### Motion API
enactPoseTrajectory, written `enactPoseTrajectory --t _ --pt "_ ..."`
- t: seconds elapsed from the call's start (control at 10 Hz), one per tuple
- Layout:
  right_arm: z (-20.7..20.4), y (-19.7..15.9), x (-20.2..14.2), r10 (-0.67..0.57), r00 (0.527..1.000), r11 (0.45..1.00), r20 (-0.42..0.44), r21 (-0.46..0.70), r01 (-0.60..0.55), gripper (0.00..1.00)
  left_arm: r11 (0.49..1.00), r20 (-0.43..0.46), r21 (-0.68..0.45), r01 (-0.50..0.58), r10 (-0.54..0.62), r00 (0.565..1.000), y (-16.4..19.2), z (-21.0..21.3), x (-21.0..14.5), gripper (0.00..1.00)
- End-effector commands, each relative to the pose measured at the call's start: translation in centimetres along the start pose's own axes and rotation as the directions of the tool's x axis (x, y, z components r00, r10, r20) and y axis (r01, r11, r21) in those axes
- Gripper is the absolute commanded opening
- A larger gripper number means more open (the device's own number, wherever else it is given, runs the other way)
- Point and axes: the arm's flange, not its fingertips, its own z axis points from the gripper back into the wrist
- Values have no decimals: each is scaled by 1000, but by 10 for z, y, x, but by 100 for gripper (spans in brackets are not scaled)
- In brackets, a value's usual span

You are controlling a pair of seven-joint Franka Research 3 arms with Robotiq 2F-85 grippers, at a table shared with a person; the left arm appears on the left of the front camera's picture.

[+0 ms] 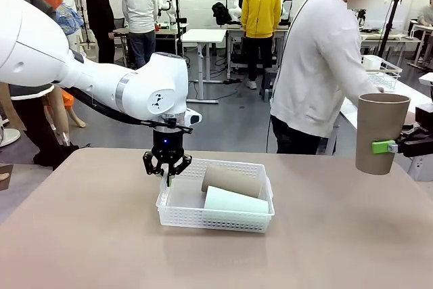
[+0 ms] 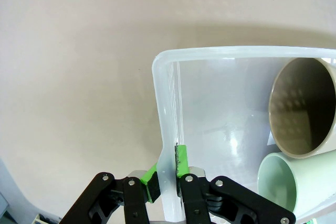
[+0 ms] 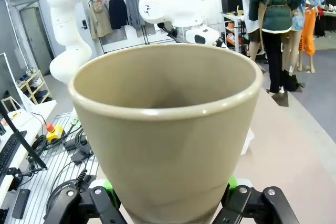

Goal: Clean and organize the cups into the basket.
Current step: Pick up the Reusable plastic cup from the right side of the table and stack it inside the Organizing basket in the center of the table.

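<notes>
While the left gripper (image 1: 166, 170) is pinched tight on the near-left rim of the white basket (image 1: 177, 216), apparently to steady it on the tabletop (image 1: 81, 235), the right gripper (image 1: 394, 146) holds a tan cup (image 1: 381, 132) upright, well off to the basket's right and above the tabletop, its green pads clamped on the cup's lower wall. Inside the basket a second tan cup (image 1: 231, 179) and a mint-green cup (image 1: 235, 201) lie on their sides, side by side, leaving room at the left for the third.
</notes>
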Motion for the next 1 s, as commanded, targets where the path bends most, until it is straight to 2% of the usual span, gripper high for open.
enactPoseTrajectory --t 0.0,0.2,0.3,0.4,0.5,0.6,0.8,0.9 --pt "-1 0 -1 2 1000 1000 -2 2 -2 0 1000 2 1 -3 3 1000 0 1 -1 0" --pt "-1 0 -1 2 1000 1000 -2 2 -2 0 1000 2 1 -3 3 1000 0 1 -1 0" --pt "0 0 0 -1 1000 1000 0 0 1 82 1000 2 1 -3 3 1000 0 1 -1 0" --pt "-26 -2 26 33 992 999 -119 17 -32 82 1000 2 1 -3 3 1000 0 1 -1 0" --pt "-63 -8 62 77 963 997 -257 43 -69 82 1000 2 1 -3 3 1000 0 1 -1 0" --pt "-94 -13 94 114 932 993 -344 79 -92 82 1000 2 1 -3 3 1000 0 1 -1 0" --pt "-160 -23 142 137 844 989 -518 123 -85 82 1000 2 1 -3 3 1000 0 1 -1 0" --pt "-196 -32 157 121 778 989 -617 143 -40 82 1000 2 1 -3 3 1000 0 1 -1 0"
